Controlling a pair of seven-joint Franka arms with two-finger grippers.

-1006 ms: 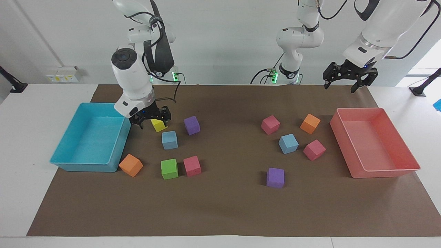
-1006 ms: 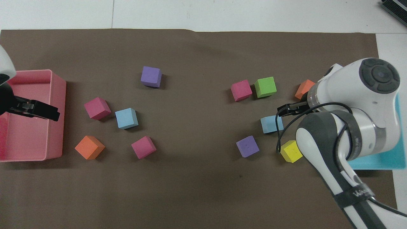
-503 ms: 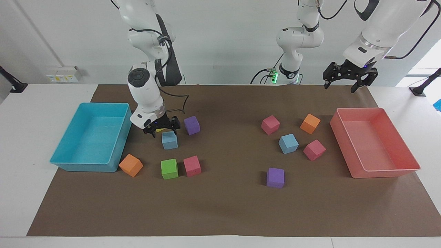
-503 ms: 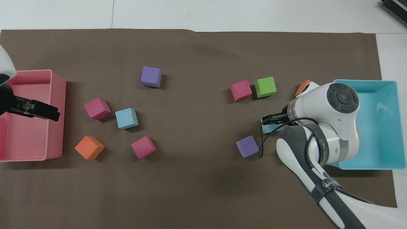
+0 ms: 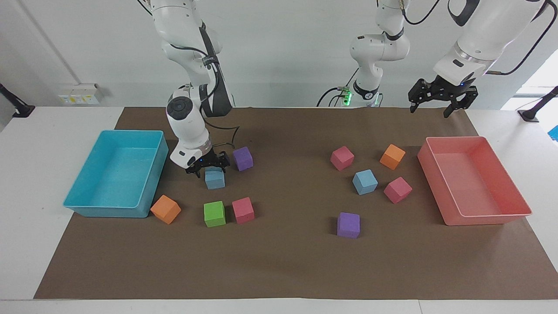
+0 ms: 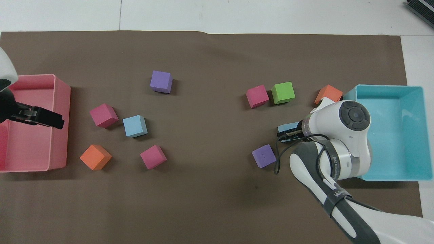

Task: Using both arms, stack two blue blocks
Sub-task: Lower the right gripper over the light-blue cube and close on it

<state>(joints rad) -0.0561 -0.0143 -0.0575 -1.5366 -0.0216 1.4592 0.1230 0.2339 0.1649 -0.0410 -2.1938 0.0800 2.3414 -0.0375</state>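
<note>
Starting at the right arm's end of the desk: the teal tray point(image 5: 109, 212) sits by that edge, with an orange cube point(image 5: 165, 209) touching its corner. Just beside the tray, my right gripper point(image 5: 208, 168) hangs low over the first blue block point(image 5: 215, 179), fingers spread wide. I can't tell whether the tips have reached its sides.

I judge the block to be light, matte foam: slightly soft, not slippery, not fragile. A pinch on two opposite flat faces, about mid-height and square to them, should hold it. A hard squeeze would dent it, and a corner grip would let it twist.

A purple cube point(image 5: 243, 158) lies close beside the gripper, nearer to the robots than the block, so that finger has little room. A green cube point(image 5: 214, 213) and a pink cube point(image 5: 243, 210), set side by side, lie farther from the robots and clear of the lift.

Toward the left arm's end, the second blue block point(image 5: 365, 182) sits apart from its neighbours, with three cubes near it:
- a magenta cube point(image 5: 342, 158)
- an orange one point(image 5: 392, 156)
- a rose cube point(image 5: 397, 189), the closest

Its top is free, so I expect stacking there to work if I come straight down. A violet cube point(image 5: 348, 225) lies alone, nearer the desk's outer edge.

The pink tray point(image 5: 488, 220) sits next, and above its robot-side corner my left gripper point(image 5: 439, 107) waits high, fingers wide and empty.
</note>
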